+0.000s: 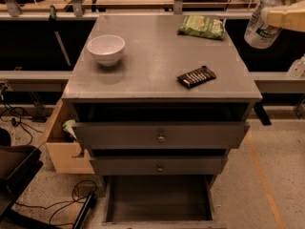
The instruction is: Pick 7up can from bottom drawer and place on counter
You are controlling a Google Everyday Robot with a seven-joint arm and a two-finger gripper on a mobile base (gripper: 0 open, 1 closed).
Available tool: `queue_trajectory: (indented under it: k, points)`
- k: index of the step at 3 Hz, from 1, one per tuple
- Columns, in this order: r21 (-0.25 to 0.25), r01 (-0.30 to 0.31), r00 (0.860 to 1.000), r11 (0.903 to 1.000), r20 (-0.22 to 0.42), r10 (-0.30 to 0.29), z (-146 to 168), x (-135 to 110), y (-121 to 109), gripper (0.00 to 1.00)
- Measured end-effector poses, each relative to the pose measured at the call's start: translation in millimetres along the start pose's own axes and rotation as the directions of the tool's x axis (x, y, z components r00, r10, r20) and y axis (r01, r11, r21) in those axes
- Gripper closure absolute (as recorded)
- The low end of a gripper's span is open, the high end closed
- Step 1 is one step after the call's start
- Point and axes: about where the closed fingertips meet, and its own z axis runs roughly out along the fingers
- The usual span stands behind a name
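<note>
1. Up off the worktop (157, 56)'s far right corner, the hand (275, 16) is clamped on the 7up can (259, 32), a pale finger (290, 17) across its side.
2. The can hangs tilted in the air, silver top uppermost, its label pale with green print.

The cream claw (272, 16) sits at the upper right, clasped across a can (259, 31) with a silver top and a pale label marked in green. Just left of the claw lies a green bag (202, 26). Lower left of it, the table (157, 56) is matte grey, with a black packet (196, 77) striped in silver. Farther left is a white bowl (106, 49). Far below the claw, the bottom drawer (157, 197) is dark grey and the floor (286, 147) speckled beige with an orange line.
</note>
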Motion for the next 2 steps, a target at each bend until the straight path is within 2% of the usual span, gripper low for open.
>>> queue_trajectory:
  k: [1, 2]
  points:
    - [-0.002, -0.005, 1.0, 1.0, -0.005, 0.005, 10.8, 3.5, -7.6, 1.0]
    - [-0.029, -0.034, 0.999, 0.999, 0.013, 0.034, 43.8, 21.9, -33.6, 1.0]
